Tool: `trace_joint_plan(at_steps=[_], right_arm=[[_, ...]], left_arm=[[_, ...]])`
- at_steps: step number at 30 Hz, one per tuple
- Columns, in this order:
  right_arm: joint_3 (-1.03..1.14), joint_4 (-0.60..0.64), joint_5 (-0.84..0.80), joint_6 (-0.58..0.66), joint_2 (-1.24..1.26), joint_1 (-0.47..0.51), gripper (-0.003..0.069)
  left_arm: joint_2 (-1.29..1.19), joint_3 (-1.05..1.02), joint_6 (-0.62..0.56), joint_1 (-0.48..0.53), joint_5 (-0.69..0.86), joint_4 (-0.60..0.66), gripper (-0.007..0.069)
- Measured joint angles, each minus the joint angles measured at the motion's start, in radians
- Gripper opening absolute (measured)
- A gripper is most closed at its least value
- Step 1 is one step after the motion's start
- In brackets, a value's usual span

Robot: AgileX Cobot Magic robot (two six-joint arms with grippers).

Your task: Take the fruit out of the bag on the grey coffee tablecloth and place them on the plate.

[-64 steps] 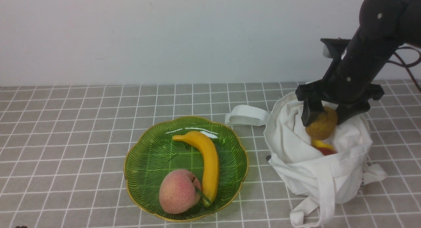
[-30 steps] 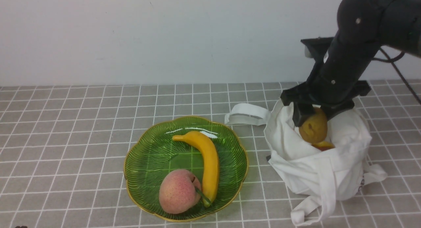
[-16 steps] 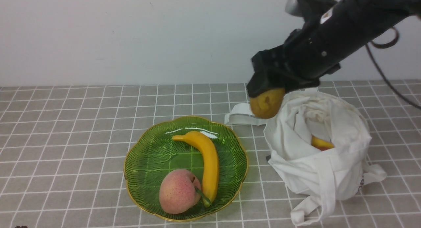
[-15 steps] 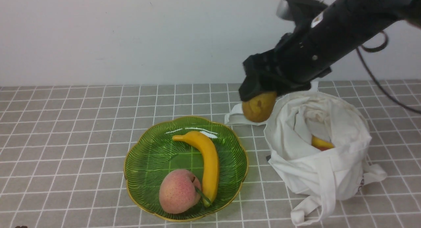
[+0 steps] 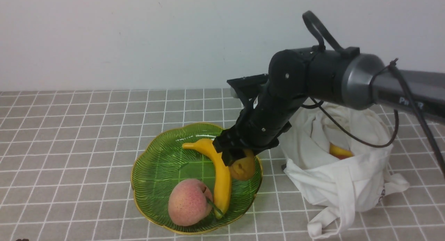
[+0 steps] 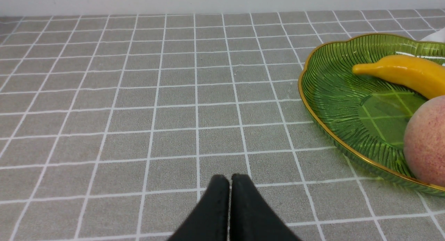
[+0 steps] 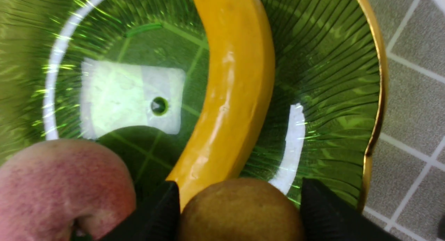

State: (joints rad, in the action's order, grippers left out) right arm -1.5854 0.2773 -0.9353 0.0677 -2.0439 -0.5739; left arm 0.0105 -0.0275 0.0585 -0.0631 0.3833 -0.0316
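My right gripper is opening around the olive-brown egg-shaped fruit, low over the right side of the green plate, beside the banana. In the right wrist view the olive-brown fruit sits between my two black fingers, next to the banana. A pink peach lies at the plate's front. The white bag stands right of the plate, with a yellow-orange piece inside. My left gripper is shut and empty over the tablecloth, left of the plate.
The bag's strap handles trail on the cloth at the front right. A white wall stands behind the table. My right arm reaches across above the bag's left side.
My right gripper lifted the olive-brown fruit out of the bag, carried it left and lowered it over the plate's right side. The bag's mouth now shows only the yellow-orange piece.
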Motion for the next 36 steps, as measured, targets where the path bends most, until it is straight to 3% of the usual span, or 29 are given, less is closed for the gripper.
trace_joint_plan(at_steps=[4,6,11,14,16,21,24,30,36], right_arm=[[0.000,-0.007,0.011,-0.002,-0.006,0.000,0.0589],[0.000,-0.007,0.011,-0.005,-0.006,0.000,0.0633],[-0.055,-0.019,-0.079,-0.007,-0.008,0.000,0.0644],[-0.110,-0.047,-0.168,-0.006,-0.006,0.000,0.0591],[-0.190,-0.091,-0.264,-0.007,0.024,0.000,0.0445],[-0.261,-0.127,-0.293,-0.029,0.219,0.000,0.0070],[-0.261,-0.154,-0.309,-0.048,0.348,0.000,0.0003],[-0.226,-0.192,-0.321,-0.085,0.601,0.000,-0.0013],[0.078,-0.203,-0.183,-0.110,0.944,0.000,-0.0013]], left_arm=[[0.000,0.000,0.000,0.000,0.000,0.000,-0.0008],[0.000,0.000,0.000,0.000,0.000,0.000,-0.0008],[0.000,0.000,0.000,0.000,0.000,0.000,-0.0008],[0.000,0.000,0.000,0.000,0.000,0.000,-0.0008],[0.000,0.000,0.000,0.000,0.000,0.000,-0.0008],[0.000,0.000,0.000,0.000,0.000,0.000,-0.0008],[0.000,0.000,0.000,0.000,0.000,0.000,-0.0008],[0.000,0.000,0.000,0.000,0.000,0.000,-0.0008],[0.000,0.000,0.000,0.000,0.000,0.000,-0.0008]])
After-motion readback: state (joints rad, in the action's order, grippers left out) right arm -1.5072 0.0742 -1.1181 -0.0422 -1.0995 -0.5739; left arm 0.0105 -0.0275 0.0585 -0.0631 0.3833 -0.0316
